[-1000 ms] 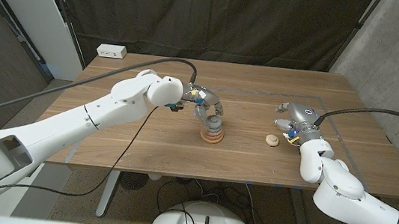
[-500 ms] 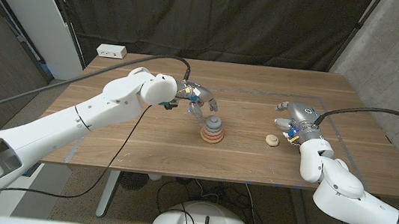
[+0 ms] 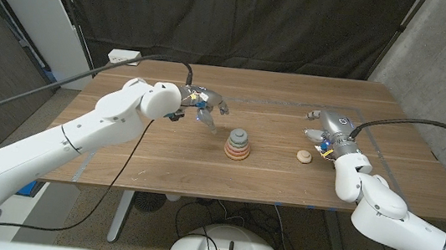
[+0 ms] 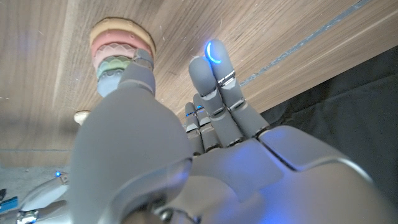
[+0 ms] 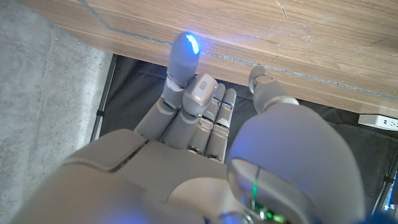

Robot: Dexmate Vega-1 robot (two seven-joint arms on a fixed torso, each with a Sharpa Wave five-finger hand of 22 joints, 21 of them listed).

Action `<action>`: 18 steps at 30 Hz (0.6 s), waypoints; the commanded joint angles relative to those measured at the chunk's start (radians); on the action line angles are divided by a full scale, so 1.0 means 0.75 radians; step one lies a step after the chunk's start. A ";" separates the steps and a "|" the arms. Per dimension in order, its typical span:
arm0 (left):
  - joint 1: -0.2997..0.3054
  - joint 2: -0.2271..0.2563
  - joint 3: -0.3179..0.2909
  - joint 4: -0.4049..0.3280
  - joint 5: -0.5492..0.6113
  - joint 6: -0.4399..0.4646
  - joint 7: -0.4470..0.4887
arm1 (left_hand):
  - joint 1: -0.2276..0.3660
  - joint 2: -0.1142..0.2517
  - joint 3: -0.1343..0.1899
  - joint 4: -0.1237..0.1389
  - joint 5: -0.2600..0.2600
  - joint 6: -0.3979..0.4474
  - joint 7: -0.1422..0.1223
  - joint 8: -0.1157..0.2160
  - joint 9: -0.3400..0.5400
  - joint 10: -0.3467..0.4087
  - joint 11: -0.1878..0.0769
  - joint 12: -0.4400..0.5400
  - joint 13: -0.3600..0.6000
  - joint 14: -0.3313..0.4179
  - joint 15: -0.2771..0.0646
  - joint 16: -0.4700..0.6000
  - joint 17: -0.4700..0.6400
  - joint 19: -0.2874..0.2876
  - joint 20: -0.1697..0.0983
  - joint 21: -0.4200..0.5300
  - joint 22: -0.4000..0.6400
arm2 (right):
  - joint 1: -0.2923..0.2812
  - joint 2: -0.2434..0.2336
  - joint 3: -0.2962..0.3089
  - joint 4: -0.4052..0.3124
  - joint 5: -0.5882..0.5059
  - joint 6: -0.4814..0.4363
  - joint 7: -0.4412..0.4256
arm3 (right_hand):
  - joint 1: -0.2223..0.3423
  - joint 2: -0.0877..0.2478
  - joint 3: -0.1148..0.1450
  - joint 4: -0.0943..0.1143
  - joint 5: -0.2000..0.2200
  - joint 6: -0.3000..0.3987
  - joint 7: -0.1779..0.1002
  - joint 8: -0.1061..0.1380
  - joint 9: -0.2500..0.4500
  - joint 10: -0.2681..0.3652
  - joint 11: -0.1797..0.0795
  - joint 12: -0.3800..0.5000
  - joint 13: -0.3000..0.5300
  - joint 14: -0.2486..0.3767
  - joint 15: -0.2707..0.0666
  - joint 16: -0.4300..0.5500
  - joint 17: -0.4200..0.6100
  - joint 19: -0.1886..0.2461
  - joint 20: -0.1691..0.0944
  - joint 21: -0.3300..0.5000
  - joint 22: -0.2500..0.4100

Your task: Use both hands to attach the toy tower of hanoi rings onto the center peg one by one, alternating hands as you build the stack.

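left hand (image 3: pixel 206 106) hangs above the wooden table (image 3: pixel 160 156), just left of and behind the stack, fingers apart and a little curled, holding nothing. in the left wrist view the fingers (image 4: pixel 214 81) reach out over bare wood with the stack to their left. the stack of pastel rings on the center peg (image 3: pixel 238 144) stands upright near the middle of the table: orange and pink rings low, a green one above, a grey-blue piece on top. risk one: the left hand sits close to the stack, so a sweep toward the right at low height could clip the top piece and tip or slide the whole tower, since nothing appears to anchor the base. further right, the small tan wooden ring (image 3: pixel 303 157) lies flat on the table, well apart from the stack, and looks like the one loose piece left. right hand (image 3: pixel 328 130) sits just behind and beside this ring, not touching it, fingers loosely spread, holding nothing. judging by the alternation, the right hand's turn is next. risk two: the ring is small and low, so fingertips may push it along the wood rather than pinch it. risk three: a tilted grip could miss the peg tip and drop the ring off the stack. cannot tell how much peg remains exposed above the top piece.
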 commanded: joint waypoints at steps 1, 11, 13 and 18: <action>0.180 0.056 -0.120 -0.061 -0.024 0.191 0.214 | -0.005 0.007 0.003 -0.008 0.003 0.009 -0.008 0.009 0.003 0.006 -0.014 0.009 -0.002 0.004 -0.092 0.007 0.008 0.009 -0.134 0.001 0.004 | -0.007 0.009 0.028 0.016 0.033 0.060 0.008 | 0.001 -0.010 0.012 0.003 -0.001 0.008 0.003 0.004 0.003 -0.006 0.004 -0.001 0.002 -0.007 0.005 0.008 0.003 0.013 0.000 0.003 0.004; 0.211 0.057 -0.113 -0.044 -0.035 0.297 0.323 | -0.010 0.015 0.006 -0.011 0.003 0.020 -0.013 0.013 0.001 0.016 -0.019 0.014 -0.007 0.011 -0.092 0.011 0.014 0.017 -0.133 0.004 0.005 | -0.018 0.018 0.041 0.024 0.043 0.080 -0.003 | 0.002 -0.013 0.014 0.002 0.000 0.003 0.003 0.004 0.006 -0.012 0.007 0.001 0.000 -0.011 0.005 0.007 0.003 0.010 0.000 0.001 0.003; 0.210 0.053 -0.102 -0.034 -0.030 0.309 0.348 | -0.012 0.019 0.008 -0.010 0.003 0.019 -0.011 0.013 0.000 0.013 -0.018 0.013 -0.008 0.012 -0.092 0.012 0.014 0.018 -0.133 0.002 0.005 | -0.022 0.016 0.043 0.022 0.039 0.075 -0.004 | 0.001 -0.014 0.015 0.003 0.000 -0.001 0.003 0.002 0.006 -0.014 0.008 0.001 0.000 -0.011 0.005 0.008 0.003 0.009 0.000 0.000 0.002; 0.223 0.015 -0.072 0.004 -0.023 0.347 0.445 | -0.016 0.021 0.008 -0.011 0.003 0.022 -0.013 0.014 0.000 0.014 -0.020 0.014 -0.011 0.014 -0.092 0.013 0.016 0.018 -0.132 0.001 0.004 | -0.051 0.006 0.078 0.007 0.056 0.068 -0.021 | 0.001 -0.014 0.015 0.002 0.000 -0.006 0.005 0.001 0.006 -0.016 0.008 0.001 0.000 -0.015 0.005 0.005 0.000 0.008 0.000 0.000 0.002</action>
